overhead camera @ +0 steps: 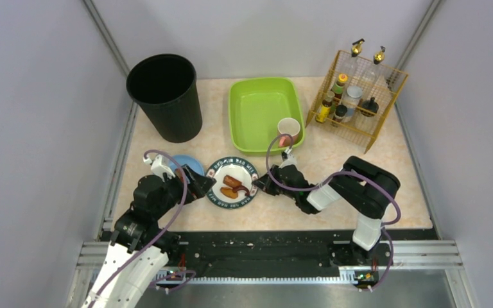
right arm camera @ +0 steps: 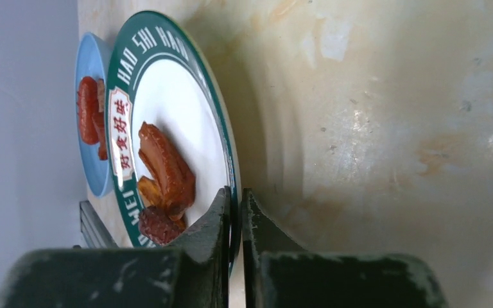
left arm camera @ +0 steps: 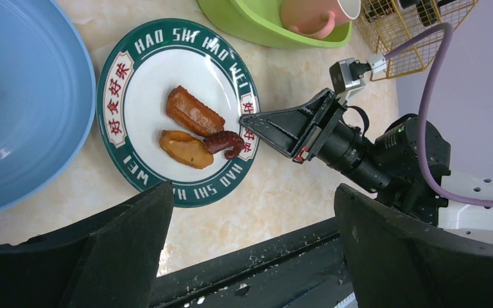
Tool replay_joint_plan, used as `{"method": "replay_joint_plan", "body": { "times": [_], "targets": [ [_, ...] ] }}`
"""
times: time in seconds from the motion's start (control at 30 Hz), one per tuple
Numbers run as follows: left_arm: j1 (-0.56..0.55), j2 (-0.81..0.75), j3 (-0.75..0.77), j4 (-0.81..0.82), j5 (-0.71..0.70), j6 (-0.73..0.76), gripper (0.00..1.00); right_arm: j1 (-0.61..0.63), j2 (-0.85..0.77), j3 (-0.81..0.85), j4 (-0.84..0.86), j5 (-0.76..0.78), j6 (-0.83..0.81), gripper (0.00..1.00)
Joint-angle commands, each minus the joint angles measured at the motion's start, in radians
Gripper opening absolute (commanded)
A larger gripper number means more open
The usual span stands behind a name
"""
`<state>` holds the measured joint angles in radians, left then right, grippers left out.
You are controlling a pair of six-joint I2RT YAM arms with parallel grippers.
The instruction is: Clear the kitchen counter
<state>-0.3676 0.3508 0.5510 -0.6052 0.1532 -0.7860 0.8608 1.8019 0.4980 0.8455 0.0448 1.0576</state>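
Kitchen counter (overhead camera: 269, 215): right tool (left arm camera: 247, 120) seemingly grips plate (left arm camera: 144, 96) (rim).

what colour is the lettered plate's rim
Dark green plate rim with white lettering and red-charactered white panels, clearest in the left wrist view.

A black bin (overhead camera: 165, 96) is seen far left; right of it a lime-green tub (overhead camera: 255, 112) is placed, with a cup (overhead camera: 289, 128) in its near right corner. A yellow wire rack (overhead camera: 386, 109) holding bottles (overhead camera: 341, 87) is found far right. Nearer, a blue plate (left arm camera: 32, 128) and a green-rimmed plate (left arm camera: 110, 128) with brown food pieces (left arm camera: 194, 113) are set side by side.
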Motion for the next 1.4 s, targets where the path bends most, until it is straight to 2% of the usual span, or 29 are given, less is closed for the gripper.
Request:
{"method": "replay_joint_plan", "body": {
  "times": [0.0, 0.13, 0.3, 0.43, 0.9, 1.37],
  "targets": [
    [-0.001, -0.008, -0.01, 0.034, 0.011, 0.005, 0.99, 0.005, 0.031, -0.023, -0.013, -0.016, -0.008, 0.0],
    [-0.002, -0.009, -0.01, 0.033, 0.013, 0.004, 0.99, 0.004, -0.001, -0.041, -0.004, -0.008, -0.006, 0.0],
    [-0.001, -0.007, 0.0, 0.027, 0.013, 0.016, 0.99, 0.002, -0.09, -0.046, -0.073, 0.009, -0.023, 0.0],
    [-0.002, 0.013, 0.003, 0.014, -0.003, 0.028, 0.99, -0.011, -0.165, -0.067, -0.068, -0.031, -0.013, 0.0],
    [-0.003, 0.035, -0.053, 0.075, 0.058, 0.031, 0.99, -0.011, -0.498, -0.006, -0.35, -0.042, -0.104, 0.0],
    [-0.002, 0.016, -0.076, 0.119, 0.166, -0.001, 0.95, -0.01, -0.658, 0.081, -0.517, -0.11, -0.123, 0.0]
  ]
}}
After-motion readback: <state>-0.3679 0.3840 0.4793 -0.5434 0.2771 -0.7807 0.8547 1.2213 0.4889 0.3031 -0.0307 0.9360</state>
